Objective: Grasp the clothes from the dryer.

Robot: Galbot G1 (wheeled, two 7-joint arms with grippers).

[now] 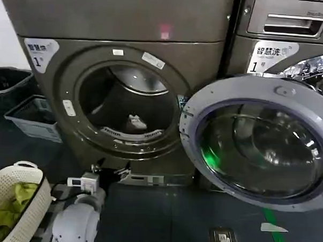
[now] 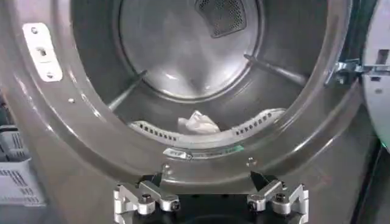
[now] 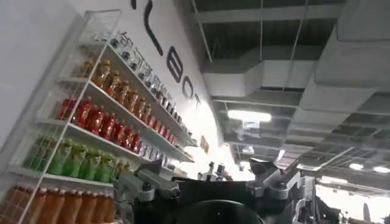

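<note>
Dryer (image 1: pixel 125 92) door (image 1: pixel 260 141) swung fully open to the robot's right, drum exposed. Clothes (image 1: pixel 136 121) lie on the drum floor near the front lip, a small whitish bundle; in the left wrist view the clothes (image 2: pixel 198 123) sit just behind the perforated lint strip (image 2: pixel 207 131), touching nothing else. Rest of drum bare steel with ribs and a rear vent grille (image 2: pixel 222 15).

Left claw (image 2: pixel 210 198) hangs outside the dryer, below the porthole rim, fingers spread wide, released, grasping nothing. In the head view the left arm (image 1: pixel 76 222) sits low in front of the machine; claw tips hard to make out there.

Right claw (image 3: pixel 210 185) points up toward the ceiling, away from the dryer, with drink shelves (image 3: pixel 91 134) behind it; fingers spread apart, nothing between them.

White woven basket (image 1: pixel 16 200) at lower left, cut off by the frame edge, holds yellow-green cloth (image 1: pixel 7 213). A dark bin and a light grey crate stand left of the dryer; contents cannot be made out. Neighbouring machine (image 1: pixel 286 30) at right is partly hidden by the open door, its drawer (image 1: pixel 292 22) showing at the top.
</note>
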